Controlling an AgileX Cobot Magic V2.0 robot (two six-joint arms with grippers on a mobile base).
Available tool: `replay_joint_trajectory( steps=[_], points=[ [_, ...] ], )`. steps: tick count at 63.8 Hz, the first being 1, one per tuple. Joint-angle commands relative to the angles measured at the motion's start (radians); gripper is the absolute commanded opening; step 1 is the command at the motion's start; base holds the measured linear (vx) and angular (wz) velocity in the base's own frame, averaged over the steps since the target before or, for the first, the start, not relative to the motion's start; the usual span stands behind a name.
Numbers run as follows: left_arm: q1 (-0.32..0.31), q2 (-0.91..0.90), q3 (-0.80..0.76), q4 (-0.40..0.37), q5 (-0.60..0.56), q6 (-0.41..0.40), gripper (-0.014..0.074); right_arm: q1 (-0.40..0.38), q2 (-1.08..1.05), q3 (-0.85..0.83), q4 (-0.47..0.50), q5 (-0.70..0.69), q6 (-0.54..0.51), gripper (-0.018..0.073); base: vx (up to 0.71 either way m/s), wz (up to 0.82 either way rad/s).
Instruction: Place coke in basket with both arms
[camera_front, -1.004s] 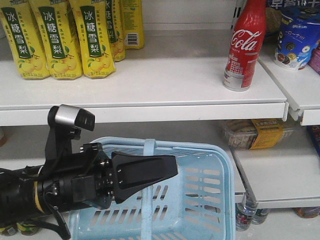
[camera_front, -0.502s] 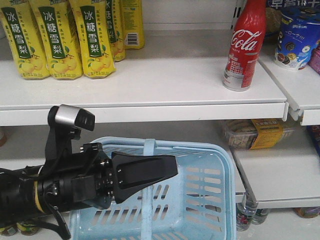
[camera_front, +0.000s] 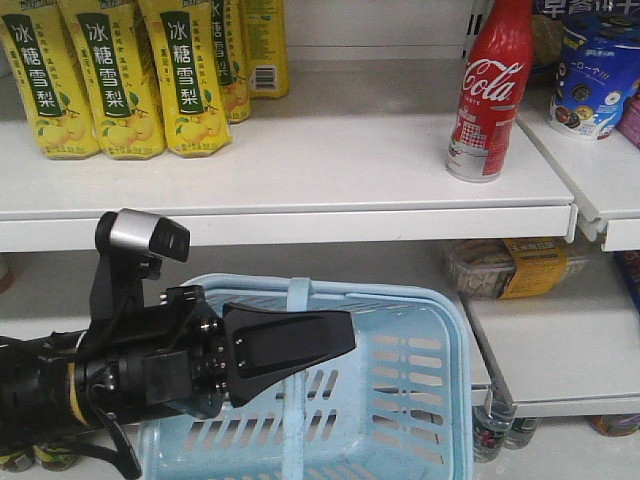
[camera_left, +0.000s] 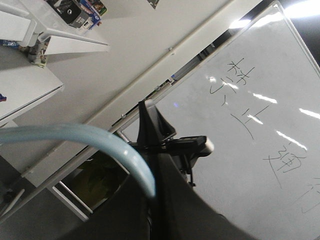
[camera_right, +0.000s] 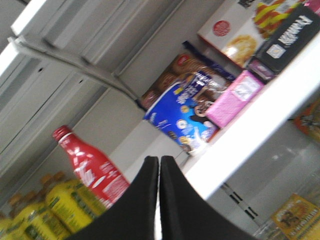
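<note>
**Coke on the shelf, basket in hand**

The coke (camera_front: 490, 95) stands upright at the right end of the upper shelf (camera_front: 300, 160), untouched. My right gripper (camera_right: 159, 159) is pressed closed on nothing, so I judge the reach is the step in hand, and the jaws must open first. The left gripper (camera_front: 345, 335) looks clamped on the basket (camera_front: 450, 330) handle below. Since 1 second ago, only my right gripper has moved, rising and turning.

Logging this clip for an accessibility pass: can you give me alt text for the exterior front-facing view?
A red Coke bottle stands upright on a white shelf, to the right of yellow drink bottles. Below, the black left gripper appears closed on the handle of a light blue basket.
</note>
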Motion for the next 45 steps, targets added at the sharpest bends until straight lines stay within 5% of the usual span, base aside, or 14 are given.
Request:
replay_joint_trajectory(
  steps=[1,10,18,36,45],
  points=[
    [-0.004,-0.033,-0.027,-0.069,-0.231,0.01,-0.0006,0.026,0.002,-0.16,-0.262,0.04,0.062,-0.0005,0.0,0.0],
    [-0.004,-0.033,-0.027,-0.069,-0.231,0.01,-0.0006,0.097,0.105,-0.342,-0.608,0.158,0.128,0.0025,0.0,0.0],
    [-0.004,-0.033,-0.027,-0.069,-0.231,0.01,-0.0006,0.171,0.201,-0.41,-0.772,0.136,0.138,0.0128,0.0,0.0],
    [-0.004,-0.033,-0.027,-0.069,-0.231,0.01,-0.0006,0.216,0.391,-0.42,-0.815,-0.058,0.129,0.0606,0.0,0.0],
    [-0.004,-0.033,-0.027,-0.069,-0.231,0.01,-0.0006,0.218,0.513,-0.496,-0.883,-0.052,0.128,0.068,0.0,0.0]
  ],
)
